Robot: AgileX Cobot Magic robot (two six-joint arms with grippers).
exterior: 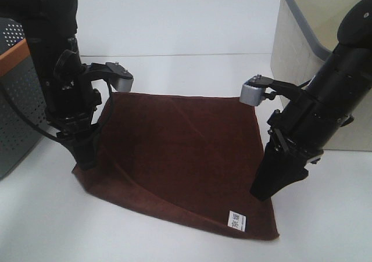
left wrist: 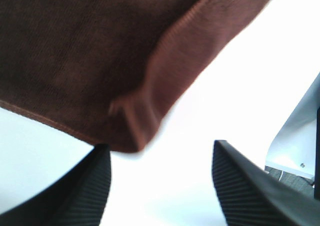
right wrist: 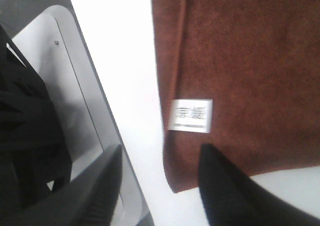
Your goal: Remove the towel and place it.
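Observation:
The towel (exterior: 180, 146) is dark reddish-brown and lies spread flat on the white table, with a small white label (exterior: 236, 219) near its front right corner. My left gripper (exterior: 86, 157) points down at the towel's front left corner. In the left wrist view (left wrist: 160, 186) it is open, with the slightly rumpled towel corner (left wrist: 135, 121) just beyond the fingertips. My right gripper (exterior: 266, 187) points down at the towel's right edge. In the right wrist view (right wrist: 160, 191) it is open, and one finger (right wrist: 225, 191) overlaps the towel (right wrist: 250, 60) near the label (right wrist: 190, 115).
A beige basket with a grey rim (exterior: 296, 35) stands at the back right. A grey perforated bin with an orange edge (exterior: 17, 99) stands at the left. Bare white table lies behind and in front of the towel.

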